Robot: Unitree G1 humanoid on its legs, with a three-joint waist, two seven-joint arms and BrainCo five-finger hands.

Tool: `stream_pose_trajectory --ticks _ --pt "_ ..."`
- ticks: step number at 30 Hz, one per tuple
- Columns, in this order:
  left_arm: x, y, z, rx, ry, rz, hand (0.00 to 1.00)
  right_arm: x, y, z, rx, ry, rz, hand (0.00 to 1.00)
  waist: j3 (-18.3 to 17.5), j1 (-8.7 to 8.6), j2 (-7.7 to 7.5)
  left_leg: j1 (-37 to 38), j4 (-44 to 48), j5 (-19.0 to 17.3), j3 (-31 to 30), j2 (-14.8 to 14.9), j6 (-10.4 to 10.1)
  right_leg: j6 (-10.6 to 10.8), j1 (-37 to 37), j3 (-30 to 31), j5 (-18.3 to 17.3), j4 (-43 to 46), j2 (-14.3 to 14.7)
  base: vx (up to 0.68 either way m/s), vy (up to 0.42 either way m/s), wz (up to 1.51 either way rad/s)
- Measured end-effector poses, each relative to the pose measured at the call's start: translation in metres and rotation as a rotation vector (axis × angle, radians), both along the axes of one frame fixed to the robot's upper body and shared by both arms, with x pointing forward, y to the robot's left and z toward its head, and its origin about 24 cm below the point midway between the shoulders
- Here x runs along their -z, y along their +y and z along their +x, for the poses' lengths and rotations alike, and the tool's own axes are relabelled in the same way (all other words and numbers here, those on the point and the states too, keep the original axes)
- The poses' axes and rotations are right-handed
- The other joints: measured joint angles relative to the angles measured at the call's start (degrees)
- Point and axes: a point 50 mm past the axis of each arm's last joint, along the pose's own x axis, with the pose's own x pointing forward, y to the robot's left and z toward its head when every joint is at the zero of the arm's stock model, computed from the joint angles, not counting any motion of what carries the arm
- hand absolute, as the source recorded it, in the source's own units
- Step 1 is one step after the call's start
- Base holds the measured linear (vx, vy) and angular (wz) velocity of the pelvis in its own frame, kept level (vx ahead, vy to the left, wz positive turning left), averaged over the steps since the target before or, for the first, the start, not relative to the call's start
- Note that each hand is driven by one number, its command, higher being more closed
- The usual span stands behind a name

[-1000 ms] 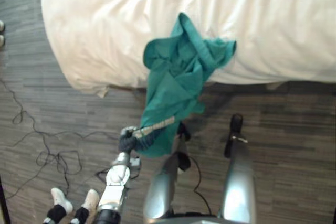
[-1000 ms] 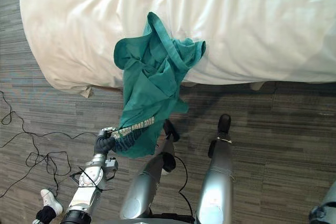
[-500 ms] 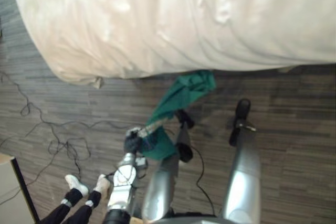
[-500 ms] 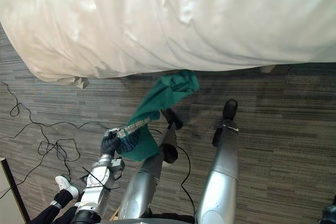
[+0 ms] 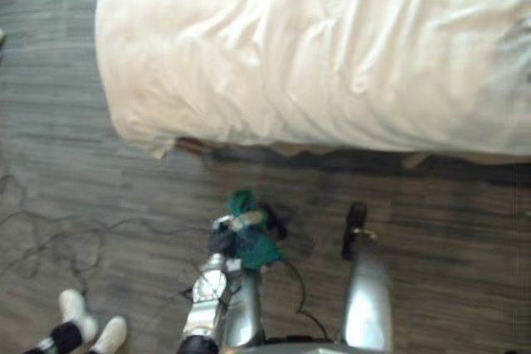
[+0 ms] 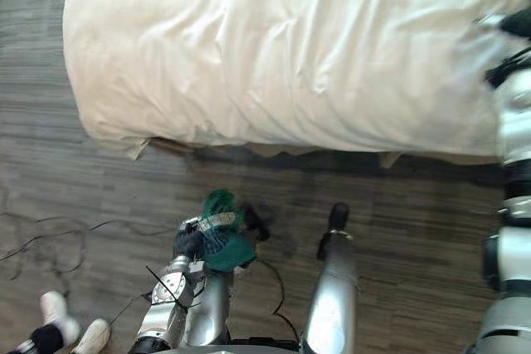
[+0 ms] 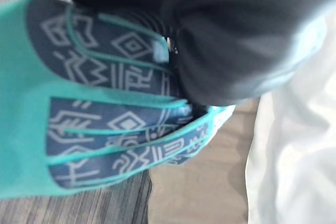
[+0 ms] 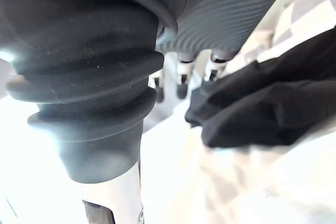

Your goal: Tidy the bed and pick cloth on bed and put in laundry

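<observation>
Lower left, on the dark plank floor (image 5: pixel 465 230): a person's white shoes (image 5: pixel 71 304), standing well clear of the bed. Next along, left hand (image 6: pixel 189 243) low in front of the robot, above the floor and short of the bed's near edge. It is clamped on the green cloth (image 6: pixel 232 248), which is bunched into a small wad against the hand, with a pale patterned band running across the top of the grip. Cloth hangs off the floor, apart from the bed. In the left wrist view the same cloth lies right up against the dark cover: teal fabric, with navy bands carrying a light geometric print edged in teal. Across the upper part of both eye views runs the bed (image 5: pixel 332 47), its white cover rumpled in long folds, one corner at upper left and the near edge overhanging the floor. Far right, the right arm reaches over the bed's right side. Right hand (image 8: pixel 231 9) sits close above the white bedding, just beside a black cloth (image 8: pixel 262 108) that lies crumpled on the bed. This hand is wide open; cannot tell whether it touches the black cloth.
</observation>
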Motion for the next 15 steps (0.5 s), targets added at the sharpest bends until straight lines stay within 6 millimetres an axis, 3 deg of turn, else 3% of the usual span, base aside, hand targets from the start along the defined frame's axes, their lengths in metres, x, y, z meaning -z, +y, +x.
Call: stream_pose_trajectory --ticks 1,3,5,6,7,8,10,11,12,14,15 --pt "0.005 0.003 -0.005 0.000 0.030 0.012 1.00 0.026 0.010 0.006 -0.037 0.032 0.073 0.00 0.1 0.29 -2.07 4.2 1.3 -3.0 0.9 2.1 -1.3 1.0 2.5 0.4 0.9 2.5 0.8 0.08 -0.030 -0.57" --pt "0.014 0.006 -0.010 0.017 0.077 0.039 1.00 0.044 0.018 0.007 -0.061 0.041 0.124 0.00 0.0 0.24 -2.24 8.8 0.9 -3.9 1.3 4.0 -2.1 3.0 1.6 0.3 7.0 9.6 1.4 0.08 -0.019 -0.45" --pt "0.022 0.011 -0.015 0.040 0.124 0.076 1.00 0.057 0.012 0.007 -0.040 0.071 0.150 0.00 -0.3 -0.53 -2.89 11.3 0.0 -3.7 1.2 4.6 -2.3 -0.5 0.5 -1.2 9.0 16.5 -0.7 0.10 -0.074 -0.01" --pt "0.026 0.016 -0.018 0.050 0.145 0.102 1.00 0.061 0.004 0.006 -0.012 0.084 0.174 0.00 -0.7 -0.71 -3.58 12.0 -0.7 -3.3 1.1 4.5 -3.0 -3.0 0.9 -2.3 9.4 15.6 -1.6 0.10 -0.147 0.16" --pt "0.027 0.023 -0.020 0.047 0.157 0.123 1.00 0.062 -0.002 0.006 0.010 0.089 0.193 0.00 -0.9 -0.73 -3.91 12.0 -1.7 -2.8 1.0 4.5 -4.0 -5.1 1.3 -2.9 7.3 12.3 -2.1 0.10 -0.180 0.08" --pt "0.027 0.028 -0.019 0.037 0.159 0.143 1.00 0.061 -0.010 0.005 0.034 0.095 0.200 0.00 -1.0 -0.75 -3.99 11.6 -3.1 -1.9 0.8 4.5 -5.3 -5.8 2.0 -2.8 6.1 5.7 -2.4 0.10 -0.199 0.05" --pt "0.025 0.035 -0.019 0.034 0.156 0.165 1.00 0.061 -0.031 -0.003 0.103 0.120 0.205 0.00 -1.1 -1.19 -4.21 10.0 -2.8 -1.3 -1.2 4.3 -7.0 -4.1 5.5 -2.6 9.0 -8.9 -3.2 0.14 -0.302 0.33" --pt "0.025 0.039 -0.019 0.034 0.158 0.178 1.00 0.061 -0.042 -0.008 0.141 0.124 0.222 0.00 -1.7 -1.71 -5.05 9.0 -1.3 -1.3 -2.5 3.7 -8.5 -2.8 7.6 -2.7 10.2 -13.3 -4.2 0.18 -0.360 0.26" --pt "0.026 0.036 -0.018 0.026 0.157 0.163 1.00 0.050 -0.049 -0.011 0.163 0.101 0.221 0.00 -1.7 -1.13 -2.92 7.6 -0.4 -1.3 -5.1 4.6 -10.2 -0.6 7.2 -3.2 10.3 -14.1 -2.1 0.18 -0.317 -0.08" --pt "0.028 0.025 -0.021 0.038 0.161 0.128 1.00 0.033 -0.055 -0.015 0.171 0.076 0.201 0.00 -2.2 -0.74 -0.10 8.1 -2.0 -1.0 -9.5 5.7 -9.9 -0.7 6.2 -2.3 10.6 -14.9 1.7 0.22 -0.205 -0.68" --pt "0.028 0.020 -0.021 0.038 0.159 0.113 1.00 0.027 -0.059 -0.018 0.185 0.067 0.194 0.00 -2.3 -0.85 0.34 9.3 -3.6 -0.5 -9.5 6.0 -10.0 -1.0 5.9 -2.0 10.4 -14.8 2.7 0.22 -0.120 -0.62"
